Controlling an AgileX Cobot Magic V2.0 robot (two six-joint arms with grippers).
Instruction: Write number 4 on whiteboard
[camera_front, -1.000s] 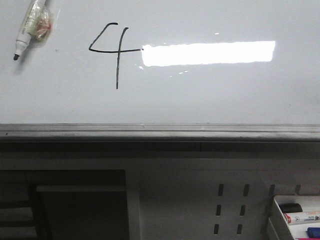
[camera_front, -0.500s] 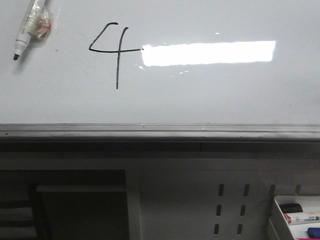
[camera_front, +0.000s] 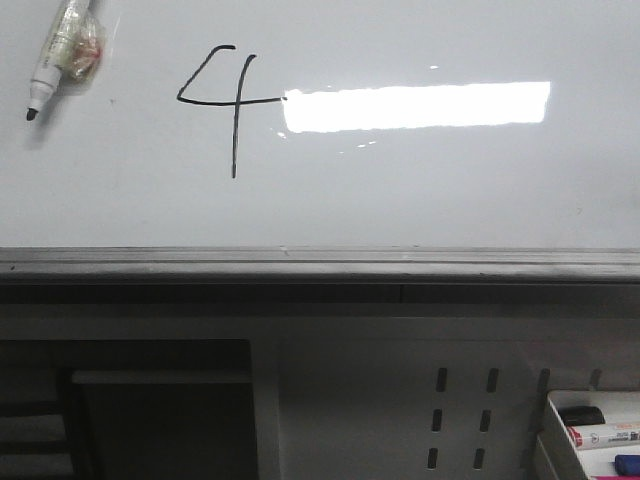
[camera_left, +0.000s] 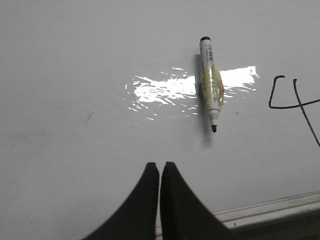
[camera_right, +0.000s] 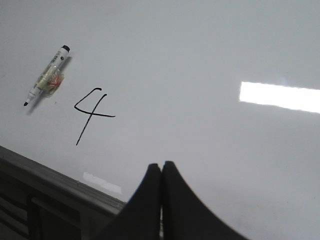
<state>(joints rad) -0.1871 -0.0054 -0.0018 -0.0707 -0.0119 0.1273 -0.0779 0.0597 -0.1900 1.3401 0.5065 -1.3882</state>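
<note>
Where the black strokes crossed in the upper left-centre of the front frame, the number 4 (camera_front: 228, 105) stood complete on the whiteboard (camera_front: 400, 190): an angled left stroke, a horizontal bar and a long vertical stem, with the top left open. The bar ended at the left edge of a bright rectangular light reflection (camera_front: 416, 106). A marker (camera_front: 58, 55) lay against the board at the upper left of the frame, uncapped, its black tip pointing down and to the left, well apart from the digit. A clear wrap with a reddish patch covered the middle of its barrel. The grey bottom rail (camera_front: 320, 263) ran across the full width below the board. At the lower right corner, a small white tray (camera_front: 556, 420) held several markers.

In the left wrist frame, the left gripper (camera_left: 159, 167) showed its two dark fingers (camera_left: 145, 200) pressed together with nothing between them, apart from the marker (camera_left: 210, 85) above them in that frame. In the right wrist frame, the right gripper (camera_right: 161, 166) likewise had its fingers (camera_right: 180, 205) clenched and empty, with the number 4 (camera_right: 92, 114) at the left of the frame.
</note>
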